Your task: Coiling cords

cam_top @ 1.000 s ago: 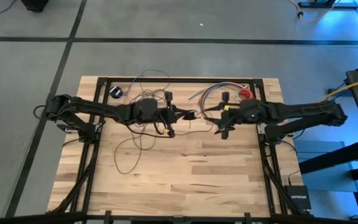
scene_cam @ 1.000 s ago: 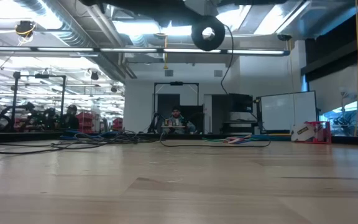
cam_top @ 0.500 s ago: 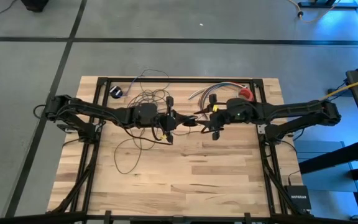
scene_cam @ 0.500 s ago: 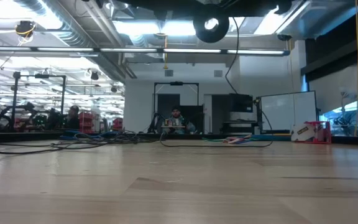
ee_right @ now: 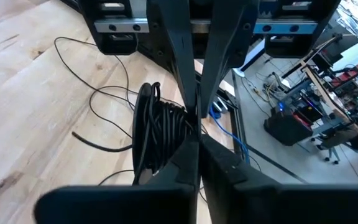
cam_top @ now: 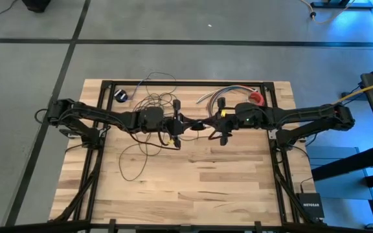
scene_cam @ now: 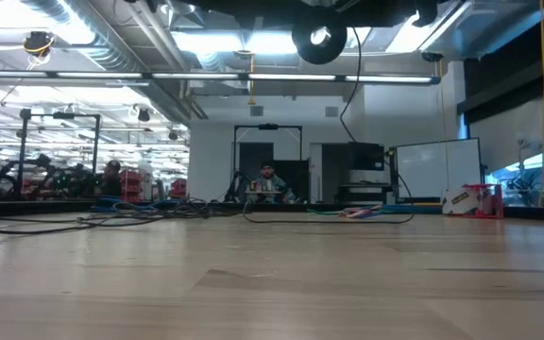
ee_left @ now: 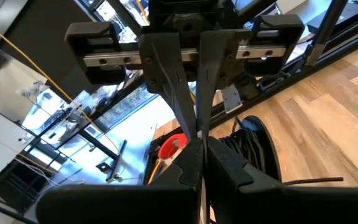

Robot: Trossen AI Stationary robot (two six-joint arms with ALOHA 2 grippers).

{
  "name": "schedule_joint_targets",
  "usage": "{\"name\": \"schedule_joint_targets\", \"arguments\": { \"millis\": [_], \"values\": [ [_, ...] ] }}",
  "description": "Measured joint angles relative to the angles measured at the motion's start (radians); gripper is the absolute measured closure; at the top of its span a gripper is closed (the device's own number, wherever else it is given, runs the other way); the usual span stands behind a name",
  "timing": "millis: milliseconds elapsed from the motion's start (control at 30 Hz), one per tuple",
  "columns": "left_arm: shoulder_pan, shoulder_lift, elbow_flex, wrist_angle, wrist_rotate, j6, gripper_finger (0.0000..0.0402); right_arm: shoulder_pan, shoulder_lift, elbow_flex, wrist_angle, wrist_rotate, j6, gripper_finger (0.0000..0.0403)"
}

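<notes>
The cords are one thin dark wire. Part of it is wound into a black coil point(ee_right: 157, 130) point(ee_left: 253, 146) that hangs high above the table's middle point(scene_cam: 319, 40). Loose loops point(cam_top: 144, 139) lie on the wood to the left, and the small black puck point(cam_top: 122, 95) lies near the far left corner. My left gripper point(cam_top: 190, 123) and my right gripper point(cam_top: 206, 123) meet tip to tip over the middle, both shut on the coil. My left gripper pinches strands at the coil's upper part point(ee_right: 188, 121) between its two fingers, coming about level from the table's left. The coil hangs below the fingers, clear of the table. My right gripper pinches the coil's upper part point(ee_left: 219, 140) at the same spot, coming from the table's right and slanting slightly down. Its fingertips point(ee_right: 191, 149) stand right against the left gripper's. A strand point(scene_cam: 346, 94) trails down from the coil.
A short bundle of multicoloured wires point(cam_top: 214, 94) and a red object point(cam_top: 256, 98) lie near the far edge on the right. A yellow cable point(cam_top: 361, 90) runs beside the table's right. Bare wood point(cam_top: 199, 181) stretches along the near half.
My right gripper has moved toward the table's left and slightly down to the left gripper, and has shut on the coil. The left gripper has kept its hold, and the coil stays hanging clear of the table.
</notes>
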Motion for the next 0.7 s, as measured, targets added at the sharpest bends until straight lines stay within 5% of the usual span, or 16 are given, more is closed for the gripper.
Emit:
{"name": "schedule_joint_targets", "arguments": {
  "millis": [267, 500, 700],
  "values": [
    [-0.004, -0.008, 0.000, 0.013, -0.017, -0.061, 0.0345, 0.002, -0.002, 0.000, -0.009, 0.088, -0.012, 0.0392],
    [-0.043, -0.037, 0.000, -0.024, -0.336, -0.093, 0.0263, 0.002, -0.088, 0.000, -0.008, 0.263, -0.011, 0.0397],
    [-0.037, -0.035, 0.000, -0.034, -0.379, -0.125, 0.0229, 0.002, -0.190, 0.000, -0.006, 0.448, 0.004, 0.0398]
  ]
}}
